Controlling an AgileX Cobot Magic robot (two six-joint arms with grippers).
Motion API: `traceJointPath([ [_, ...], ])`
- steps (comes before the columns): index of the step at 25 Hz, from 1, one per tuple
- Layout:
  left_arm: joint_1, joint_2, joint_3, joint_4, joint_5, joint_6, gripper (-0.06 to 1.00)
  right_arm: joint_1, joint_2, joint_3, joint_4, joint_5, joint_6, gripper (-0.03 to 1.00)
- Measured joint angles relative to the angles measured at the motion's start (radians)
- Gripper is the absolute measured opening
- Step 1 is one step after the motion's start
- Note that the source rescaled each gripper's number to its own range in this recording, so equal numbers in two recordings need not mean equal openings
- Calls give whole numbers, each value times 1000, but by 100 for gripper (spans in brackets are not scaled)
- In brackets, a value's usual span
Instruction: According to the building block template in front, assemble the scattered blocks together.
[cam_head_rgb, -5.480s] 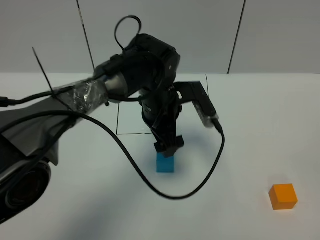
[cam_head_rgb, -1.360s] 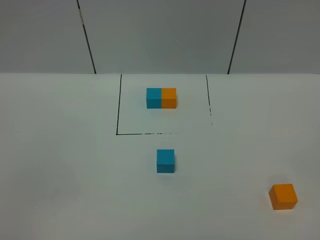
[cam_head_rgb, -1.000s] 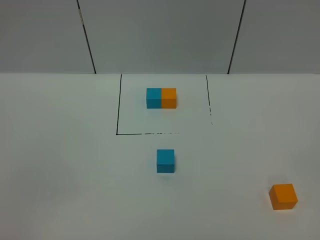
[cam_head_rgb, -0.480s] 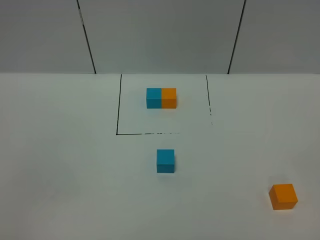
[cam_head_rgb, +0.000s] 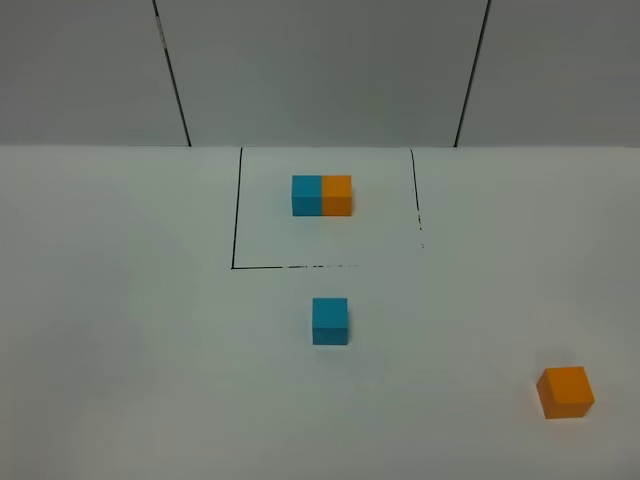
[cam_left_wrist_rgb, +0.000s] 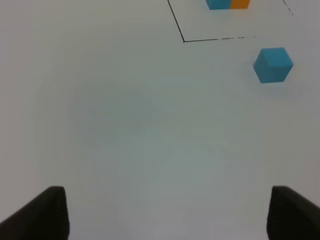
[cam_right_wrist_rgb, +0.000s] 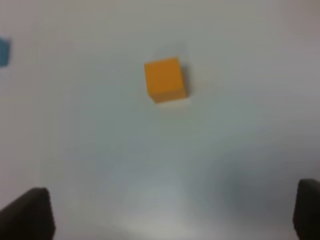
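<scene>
The template (cam_head_rgb: 322, 195), a blue and an orange cube joined as one bar, sits inside the black-lined square (cam_head_rgb: 233, 266) at the back. It also shows in the left wrist view (cam_left_wrist_rgb: 227, 4). The loose blue cube (cam_head_rgb: 330, 321) lies just in front of the square and shows in the left wrist view (cam_left_wrist_rgb: 273, 64). The loose orange cube (cam_head_rgb: 566, 391) lies far off at the front right and shows in the right wrist view (cam_right_wrist_rgb: 165, 80). No arm shows in the exterior view. My left gripper (cam_left_wrist_rgb: 165, 220) is open and empty, well away from the blue cube. My right gripper (cam_right_wrist_rgb: 165, 215) is open and empty, short of the orange cube.
The white table (cam_head_rgb: 140, 350) bears only the cubes and the square. A grey panelled wall (cam_head_rgb: 320, 70) stands behind the table's far edge. A sliver of the blue cube (cam_right_wrist_rgb: 4, 51) shows at the edge of the right wrist view.
My left arm stood over the blue cube 5.5 s ago and has since left the exterior view. The blue cube stays where it was. No cube has moved in the last second.
</scene>
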Motion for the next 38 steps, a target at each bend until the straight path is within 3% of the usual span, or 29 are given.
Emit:
traceJointPath([
  [9,0,0,0,0,0,0,68,0,623,-145,7,-17,-13,93],
  [16,0,0,0,0,0,0,68,0,673,-167,79,-135,-57,89],
  [22,0,0,0,0,0,0,68,7,736,-200,86,-131,-1,88],
  [32,0,0,0,0,0,0,68,196,948,-283,-147,-194,122,88],
  [38,0,0,0,0,0,0,68,219,1054,-283,-157,-271,141,87],
])
